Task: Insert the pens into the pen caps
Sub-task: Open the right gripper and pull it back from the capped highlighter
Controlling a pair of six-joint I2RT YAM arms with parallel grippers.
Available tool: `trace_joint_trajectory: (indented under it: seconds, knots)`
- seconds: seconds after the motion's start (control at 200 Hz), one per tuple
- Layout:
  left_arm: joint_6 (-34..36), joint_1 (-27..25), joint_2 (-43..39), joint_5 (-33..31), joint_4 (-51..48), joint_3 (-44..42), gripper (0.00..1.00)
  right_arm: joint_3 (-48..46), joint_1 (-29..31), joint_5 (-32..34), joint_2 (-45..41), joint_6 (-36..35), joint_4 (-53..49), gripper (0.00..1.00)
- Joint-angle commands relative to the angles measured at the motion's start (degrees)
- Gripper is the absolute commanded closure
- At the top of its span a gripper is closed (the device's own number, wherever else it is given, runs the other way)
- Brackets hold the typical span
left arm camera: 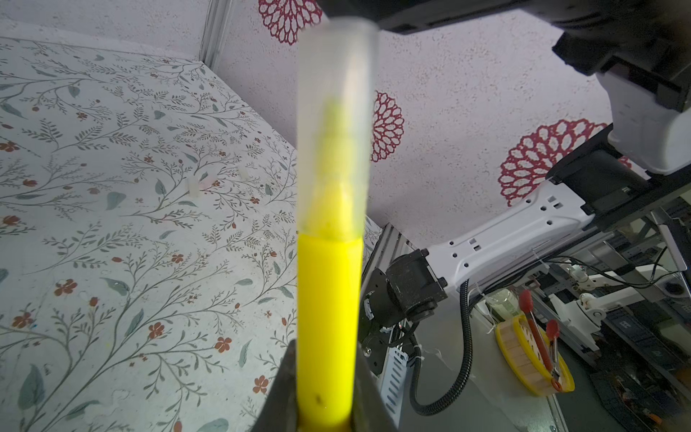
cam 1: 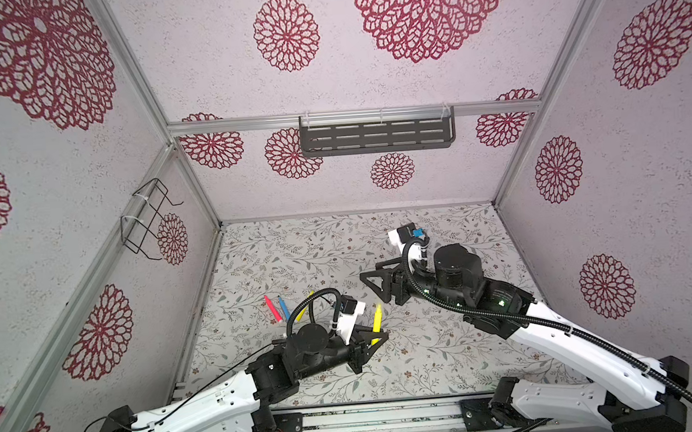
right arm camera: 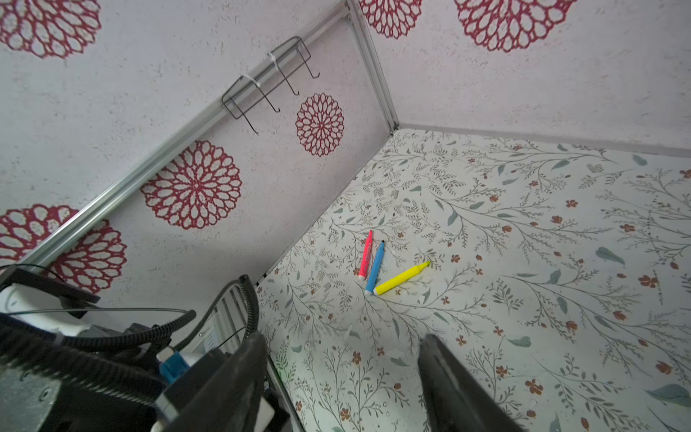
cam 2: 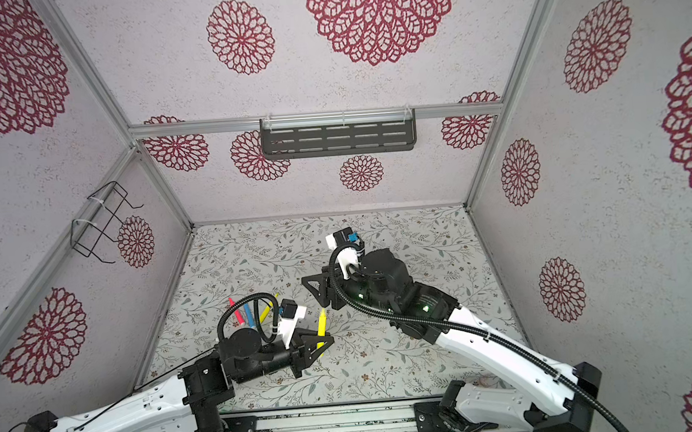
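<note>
Over floral tabletop (cam 1: 428, 344), left gripper (cam 1: 375, 336) holds yellow pen (cam 1: 377, 317) slanting rearward.

No legible text, label, brand, number or sign anywhere in view.

The yellow pen (left arm camera: 329, 306) looks like smooth, glossy plastic; its cap (left arm camera: 336, 93) is frosted, translucent plastic; the counter (cam 1: 296, 245) has a matt floral-printed covering; the walls (cam 1: 209, 68) look rough and speckled; the frame rail (cam 1: 246, 124) is brushed metal.
</note>
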Motion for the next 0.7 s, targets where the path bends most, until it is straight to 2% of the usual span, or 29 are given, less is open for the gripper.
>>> trace_joint_trajectory:
  seconds: [0.0, 0.31, 0.471, 0.696]
  knots:
    - [1.0, -0.5, -1.5, -1.4, 0.6, 0.5, 1.00, 1.3, 0.2, -2.3, -0.6, -0.2, 0.3, 0.37]
    - [0.6, -0.5, -3.0, -2.2, 1.0, -1.1, 1.00, -1.7, 0.3, -6.1, -0.5, 1.6, 3.0, 0.49]
    - [0.3, -0.6, -2.9, -2.3, 1.4, -1.4, 1.00, -3.1, 0.7, -6.0, -0.8, 2.3, 3.4, 0.57]
    - [0.1, -0.6, -2.8, -2.5, 1.5, -1.6, 1.00, -4.5, 1.0, -6.6, -1.3, 2.7, 4.5, 0.62]
